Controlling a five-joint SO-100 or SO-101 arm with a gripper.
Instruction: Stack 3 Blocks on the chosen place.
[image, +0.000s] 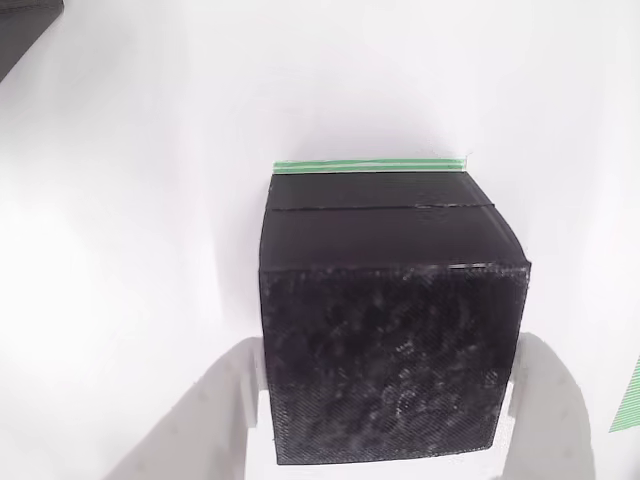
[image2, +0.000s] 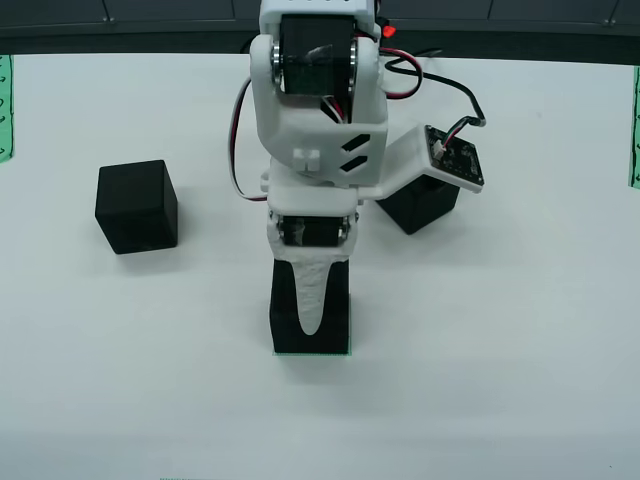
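In the view that rides on the gripper, the gripper (image: 385, 420) is closed on a rough glittery cube (image: 390, 365) (seam line on top), set on the green striped patch (image: 368, 166). In the view from above, two other cubes (image2: 137, 205) (image2: 418, 203) are seen at mid-left and behind the arm (image2: 318, 100).

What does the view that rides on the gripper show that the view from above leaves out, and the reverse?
Gripper view: the held block's glittery face and seam line, with the green striped patch edging out behind it. View from above: two more black cubes, one at left and one half behind the arm. Both: the gripper closed around the same block on the patch.
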